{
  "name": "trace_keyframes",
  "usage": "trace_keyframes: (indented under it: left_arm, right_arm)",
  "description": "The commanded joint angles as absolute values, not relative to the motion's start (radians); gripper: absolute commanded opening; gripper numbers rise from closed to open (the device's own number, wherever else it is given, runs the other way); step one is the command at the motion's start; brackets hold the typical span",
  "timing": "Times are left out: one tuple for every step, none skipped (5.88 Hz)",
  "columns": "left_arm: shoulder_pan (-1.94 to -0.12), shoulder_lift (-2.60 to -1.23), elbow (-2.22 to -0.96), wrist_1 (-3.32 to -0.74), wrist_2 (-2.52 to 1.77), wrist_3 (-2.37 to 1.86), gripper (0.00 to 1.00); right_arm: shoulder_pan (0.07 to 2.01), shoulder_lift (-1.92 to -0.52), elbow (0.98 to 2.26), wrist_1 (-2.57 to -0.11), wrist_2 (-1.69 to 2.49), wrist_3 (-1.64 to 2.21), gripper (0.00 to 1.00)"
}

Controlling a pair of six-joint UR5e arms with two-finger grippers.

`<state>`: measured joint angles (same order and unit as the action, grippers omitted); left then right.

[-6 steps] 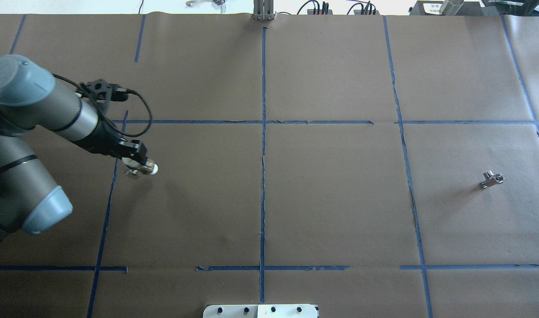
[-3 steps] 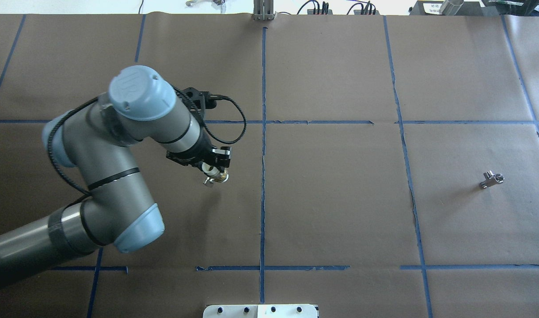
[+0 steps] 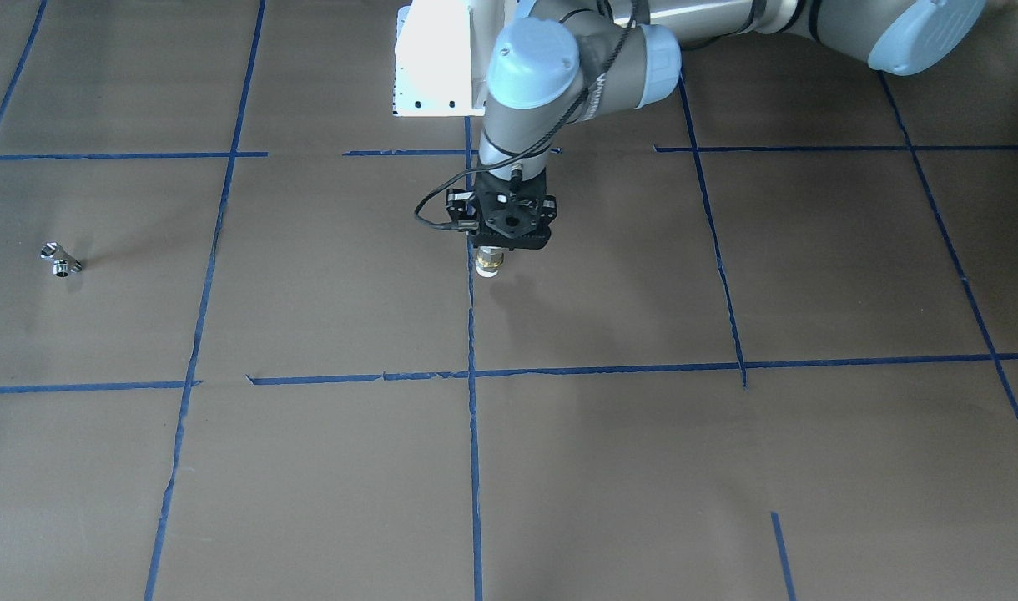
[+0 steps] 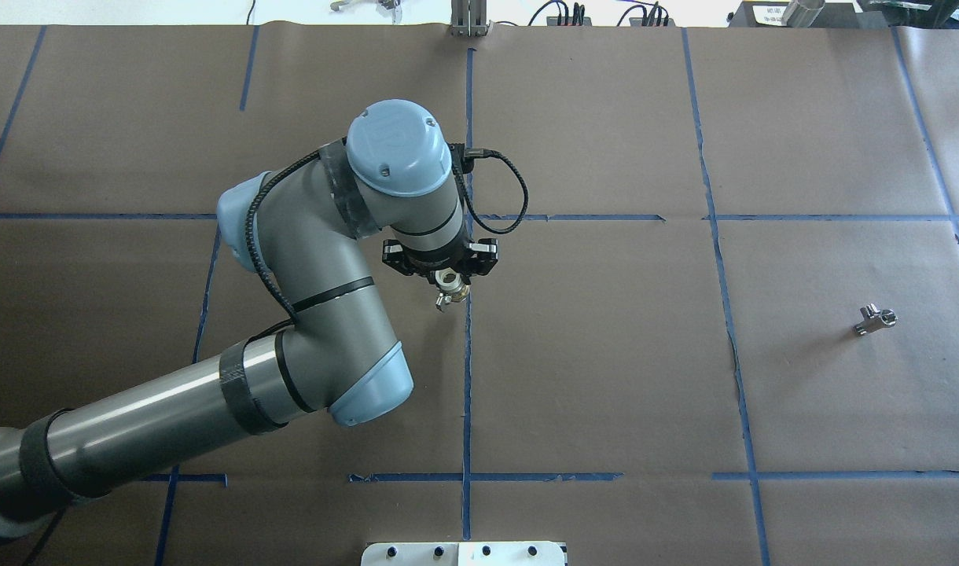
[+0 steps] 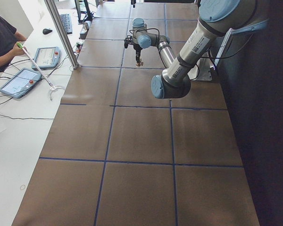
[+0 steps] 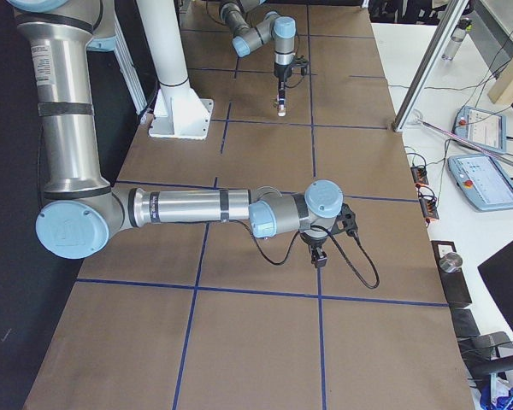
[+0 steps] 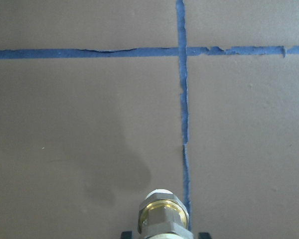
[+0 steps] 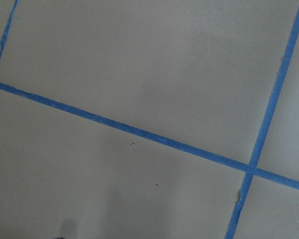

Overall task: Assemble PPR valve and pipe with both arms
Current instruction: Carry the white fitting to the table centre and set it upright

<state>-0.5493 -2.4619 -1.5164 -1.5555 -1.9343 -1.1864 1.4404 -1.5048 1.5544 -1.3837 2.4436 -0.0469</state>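
The brown paper bench (image 4: 605, 354) is marked with blue tape lines (image 4: 468, 377). A brass and white part (image 4: 450, 288) is gripped tight in the left jaws, pointed down above the bench. A small silver part (image 4: 875, 319) is laid far to the right of those jaws. The right jaws are open.

The tabletop (image 4: 605, 354) is covered in brown paper; blue tape lines (image 4: 468, 354) mark it into squares; a small silver metal fitting (image 4: 875, 319) lies alone toward the right, inside one square.
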Motion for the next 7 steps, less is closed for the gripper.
trace_keyframes:
  left_arm:
    - [-0.519,-2.532,-1.412,-1.549,-1.883,-1.193,0.00]
    - [-0.517,-2.534,-1.407,-1.551,-1.876,-1.195,0.00]
    - [-0.514,-2.530,-1.399,-1.552,-1.876,-1.193,0.00]
    - [-0.514,-2.530,-1.397,-1.552,-1.876,-1.193,0.00]
    - [-0.515,-2.525,-1.397,-1.554,-1.876,-1.192,0.00]
    - [-0.515,-2.523,-1.397,-1.555,-1.876,-1.192,0.01]
    - [-0.514,-2.523,-1.397,-1.555,-1.876,-1.192,0.06]
  right_arm:
    - [1.440,-1.505,1.551,-1.384,2.442,-0.049,1.00]
    - [1.442,-1.506,1.552,-1.384,2.442,-0.048,1.00]
    - [1.442,-1.508,1.555,-1.384,2.442,-0.046,1.00]
    - [1.442,-1.509,1.557,-1.382,2.444,-0.046,1.00]
    - [1.442,-1.509,1.560,-1.382,2.444,-0.046,1.00]
    - [1.442,-1.509,1.560,-1.382,2.444,-0.046,1.00]
    - [1.442,-1.509,1.562,-1.382,2.444,-0.046,1.00]
